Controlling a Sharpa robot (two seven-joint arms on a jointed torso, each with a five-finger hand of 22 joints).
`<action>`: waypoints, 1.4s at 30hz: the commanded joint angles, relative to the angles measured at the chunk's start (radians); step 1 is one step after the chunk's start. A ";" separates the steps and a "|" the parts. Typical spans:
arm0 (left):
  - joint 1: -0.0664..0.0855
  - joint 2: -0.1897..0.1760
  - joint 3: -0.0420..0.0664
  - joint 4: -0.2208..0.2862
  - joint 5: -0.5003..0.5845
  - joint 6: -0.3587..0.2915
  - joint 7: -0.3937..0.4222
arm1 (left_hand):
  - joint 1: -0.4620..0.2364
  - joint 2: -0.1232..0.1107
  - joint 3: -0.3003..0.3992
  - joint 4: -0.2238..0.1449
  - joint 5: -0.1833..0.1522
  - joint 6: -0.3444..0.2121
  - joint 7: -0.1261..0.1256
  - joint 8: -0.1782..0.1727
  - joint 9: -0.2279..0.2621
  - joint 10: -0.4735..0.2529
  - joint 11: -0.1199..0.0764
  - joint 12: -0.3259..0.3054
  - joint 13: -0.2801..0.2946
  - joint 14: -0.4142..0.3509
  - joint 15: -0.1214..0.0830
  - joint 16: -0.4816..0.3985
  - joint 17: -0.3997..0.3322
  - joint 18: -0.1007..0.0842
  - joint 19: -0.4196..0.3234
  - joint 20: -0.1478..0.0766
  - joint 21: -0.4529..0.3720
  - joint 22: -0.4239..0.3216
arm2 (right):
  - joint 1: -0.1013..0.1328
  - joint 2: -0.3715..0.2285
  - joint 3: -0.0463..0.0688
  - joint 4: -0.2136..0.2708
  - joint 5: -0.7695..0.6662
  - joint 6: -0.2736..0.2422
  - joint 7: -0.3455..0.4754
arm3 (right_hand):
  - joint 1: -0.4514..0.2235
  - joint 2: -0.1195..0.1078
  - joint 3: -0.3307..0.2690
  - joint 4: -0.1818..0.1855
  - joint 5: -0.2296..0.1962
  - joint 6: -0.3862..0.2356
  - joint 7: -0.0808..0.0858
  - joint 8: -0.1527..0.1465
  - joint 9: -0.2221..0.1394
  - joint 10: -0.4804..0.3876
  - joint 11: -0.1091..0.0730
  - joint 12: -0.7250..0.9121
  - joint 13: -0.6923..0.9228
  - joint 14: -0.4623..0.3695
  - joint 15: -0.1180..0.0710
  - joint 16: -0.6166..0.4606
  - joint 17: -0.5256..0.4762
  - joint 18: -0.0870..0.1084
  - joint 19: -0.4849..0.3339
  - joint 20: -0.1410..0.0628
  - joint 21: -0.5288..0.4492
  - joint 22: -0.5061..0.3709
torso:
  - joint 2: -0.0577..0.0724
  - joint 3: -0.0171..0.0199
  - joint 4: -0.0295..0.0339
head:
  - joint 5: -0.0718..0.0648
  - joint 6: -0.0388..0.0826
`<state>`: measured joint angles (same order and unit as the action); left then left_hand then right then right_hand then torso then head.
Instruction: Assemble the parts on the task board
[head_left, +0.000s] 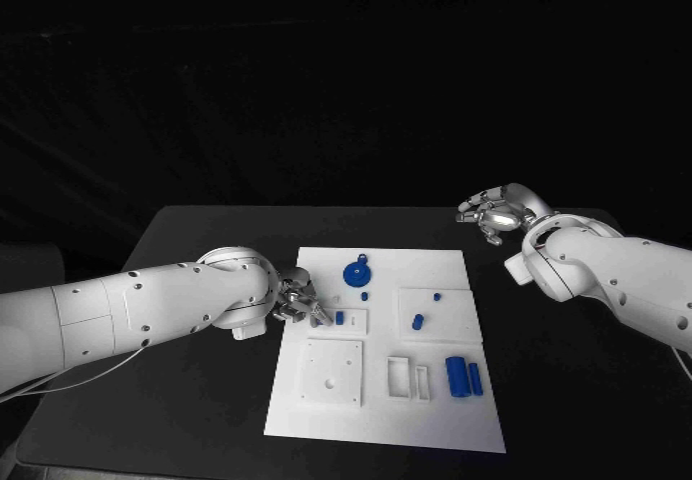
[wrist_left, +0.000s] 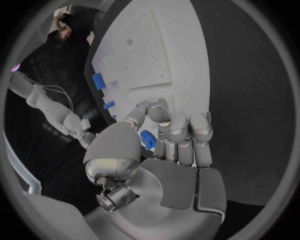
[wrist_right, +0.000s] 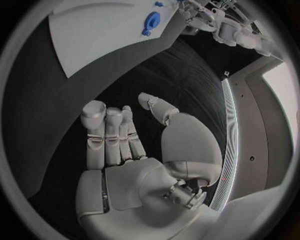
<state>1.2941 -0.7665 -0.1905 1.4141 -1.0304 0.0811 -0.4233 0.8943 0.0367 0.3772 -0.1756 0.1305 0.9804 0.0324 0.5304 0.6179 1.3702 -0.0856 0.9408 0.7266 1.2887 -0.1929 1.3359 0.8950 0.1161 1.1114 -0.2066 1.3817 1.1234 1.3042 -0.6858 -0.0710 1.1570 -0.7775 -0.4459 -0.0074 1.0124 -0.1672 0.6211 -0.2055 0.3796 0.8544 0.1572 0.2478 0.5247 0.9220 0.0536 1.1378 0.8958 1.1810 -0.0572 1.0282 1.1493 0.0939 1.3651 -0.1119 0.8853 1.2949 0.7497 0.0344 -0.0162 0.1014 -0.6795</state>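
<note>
Left hand is still part open, nothing pinched yet, thumb on one side, curled fingers on the other, over the left edge of the task board, just beside the small square recess w/ a short blue peg. The peg's shape and long axis can't be read for sure; the visible bit looks short and blocky, poss. pointing toward the board surface. Step in hand, as I judge it: pinch this piece, then seat it in a socket nr the left-middle of the board. To do it well: make the pinch firm but low on the part so the free end shows, square it to the socket before descending, go down straight, don't drag across the raised white blocks. Other parts: blue wheel-like piece lies flat nr board top; small blue peg on a raised square, axis roughly along the board's length; two blue cylinders lie side by side lower right, long axes running near-to-far. Right hand hangs off the board over the worktop's far right corner, fingers loosely curled, thumb apart, holding nothing.
</note>
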 joint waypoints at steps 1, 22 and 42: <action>-0.007 0.001 -0.005 -0.001 0.004 0.010 0.000 | 0.021 0.035 0.009 -0.027 0.014 -0.007 0.003 -0.006 -0.004 0.002 0.008 0.003 -0.002 0.003 0.010 -0.006 0.002 0.108 -0.008 -0.042 0.005 -0.001 | -0.002 0.000 0.001 0.001 -0.008 0.009 0.006 | -0.009 0.002 -0.005 0.002 0.005 0.001 0.007 -0.005 0.001 -0.006 -0.002 0.006 -0.001 -0.006 0.001 0.004 -0.002 0.168 0.000 -0.007 -0.006 0.001 | 0.000 0.0003 0.0002 | 0.000 0.000; -0.002 -0.022 0.019 0.028 0.032 0.022 0.008 | 0.068 -0.002 0.224 0.018 -0.081 0.003 0.005 -0.001 0.002 0.011 0.011 0.003 -0.009 0.009 0.014 -0.006 0.003 0.096 0.005 -0.033 0.010 -0.009 | -0.009 -0.001 0.001 0.000 -0.008 0.009 0.007 | -0.010 0.002 -0.006 0.003 0.005 0.000 0.007 -0.005 0.001 -0.006 -0.002 0.007 -0.002 -0.006 0.001 0.005 -0.002 0.168 0.001 -0.007 -0.006 0.002 | -0.001 0.0011 -0.0002 | 0.000 0.001; 0.006 -0.022 0.031 0.019 0.064 0.076 0.012 | 0.066 0.013 0.253 0.013 -0.081 -0.032 0.013 -0.012 0.008 0.002 0.018 0.002 -0.009 0.004 0.019 -0.011 0.001 0.095 0.000 -0.032 0.008 -0.011 | -0.011 0.000 0.001 -0.003 -0.008 0.013 0.006 | -0.011 0.002 -0.006 0.004 0.006 0.000 0.007 -0.005 0.001 -0.006 -0.001 0.007 -0.002 -0.006 0.001 0.006 -0.003 0.168 0.001 -0.007 -0.006 0.002 | 0.000 -0.0006 0.0008 | -0.001 0.002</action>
<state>1.2987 -0.7903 -0.1606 1.4337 -0.9913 0.1165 -0.4192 0.9558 0.0391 0.5968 -0.1324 0.0454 0.9516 0.0466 0.5225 0.6281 1.3736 -0.0714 0.9408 0.7184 1.2984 -0.1737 1.3297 0.8968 0.0771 1.1116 -0.2071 1.3899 1.1139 1.2939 -0.6861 -0.0710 1.1544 -0.7779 -0.4452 -0.0073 1.0124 -0.1672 0.6184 -0.2027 0.3796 0.8545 0.1589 0.2478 0.5246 0.9220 0.0536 1.1417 0.8950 1.1810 -0.0571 1.0281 1.1476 0.0939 1.3647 -0.1115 0.8854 1.2955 0.7495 0.0340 -0.0159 0.1011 -0.6767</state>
